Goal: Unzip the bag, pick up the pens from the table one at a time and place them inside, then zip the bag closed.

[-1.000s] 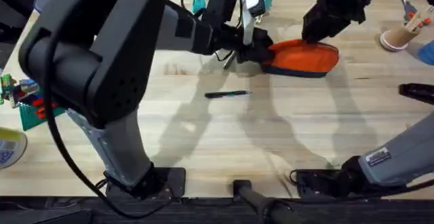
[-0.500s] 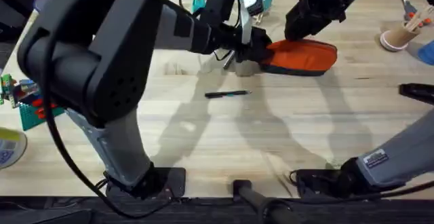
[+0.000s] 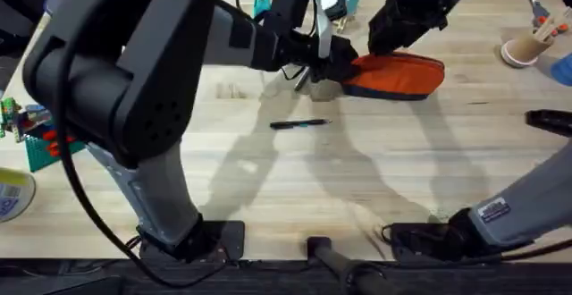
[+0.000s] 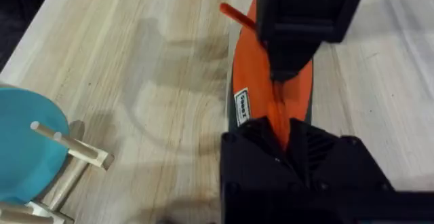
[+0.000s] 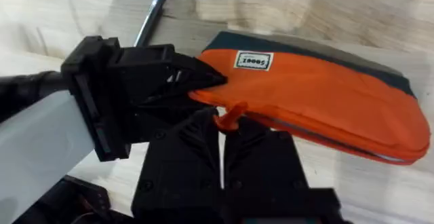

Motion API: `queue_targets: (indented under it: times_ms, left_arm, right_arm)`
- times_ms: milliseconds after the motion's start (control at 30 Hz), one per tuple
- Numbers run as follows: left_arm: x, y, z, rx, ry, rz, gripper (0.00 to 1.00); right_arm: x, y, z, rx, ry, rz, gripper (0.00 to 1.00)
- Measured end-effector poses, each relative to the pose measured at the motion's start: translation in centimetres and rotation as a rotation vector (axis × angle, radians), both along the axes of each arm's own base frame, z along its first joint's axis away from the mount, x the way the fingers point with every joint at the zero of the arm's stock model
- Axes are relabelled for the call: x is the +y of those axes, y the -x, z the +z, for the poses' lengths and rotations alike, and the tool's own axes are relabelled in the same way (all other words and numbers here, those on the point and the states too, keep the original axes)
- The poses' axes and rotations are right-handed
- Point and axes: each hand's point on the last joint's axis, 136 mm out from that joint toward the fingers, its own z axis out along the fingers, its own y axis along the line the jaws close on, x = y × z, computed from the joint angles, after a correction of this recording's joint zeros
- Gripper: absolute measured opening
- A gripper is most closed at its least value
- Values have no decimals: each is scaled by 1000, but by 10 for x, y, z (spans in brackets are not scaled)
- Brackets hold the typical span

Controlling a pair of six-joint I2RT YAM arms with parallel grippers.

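Orange bag (image 3: pixel 398 71): 1, pinched by left gripper (image 3: pixel 344 65) (black pen (image 3: pixel 299 124): 1).

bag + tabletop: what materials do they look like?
Bag: looks like woven fabric, matte orange with a dark underside. It creases softly where the left gripper pinches its end, and a small sewn label shows. The exact fibre can't be told.
Table: light wood, butcher-block style. Plank seams and grain are visible, and the finish is smooth with low sheen.

Orange bag (image 3: pixel 398 71) held up by left gripper, black pen (image 3: pixel 300 124) nearby
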Motion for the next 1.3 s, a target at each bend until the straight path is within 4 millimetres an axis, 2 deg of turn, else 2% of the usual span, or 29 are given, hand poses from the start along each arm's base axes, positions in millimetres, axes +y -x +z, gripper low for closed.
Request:
queue_targets:
  times_ms: [200, 233, 267, 433, 467, 700, 900, 1000, 1300]
  left_arm:
    - [0, 0, 0, 0, 0, 0, 43]
    - [0, 0, 0, 0, 0, 0, 43]
    - [0, 0, 0, 0, 0, 0, 43]
    - [-1, 0, 0, -1, 0, -1, 43]
    - [-1, 0, 0, 0, 0, -1, 43]
    - [-1, 1, 0, 0, 0, -1, 43]
    - [-1, 1, 0, 0, 0, -1, 43]
    - [-1, 1, 0, 0, 0, -2, 43]
    - [-1, 0, 0, -3, 1, -2, 43]
  right_arm:
    - [0, 0, 0, 1, -2, -4, 35]
    - [1, 0, 0, 2, -4, -5, 68]
    - [2, 0, 1, 5, -13, -9, 164]
    - [15, 2, 5, 6, -63, 10, 882]
    - [17, 2, 5, 7, -69, 14, 965]
    - [15, 1, 6, 10, -85, 1, 995]
    - [-6, 1, 9, 42, -90, -77, 996]
    - [-13, 0, 18, 40, -91, -98, 996]
    - [-32, -8, 66, -25, -81, -140, 996]
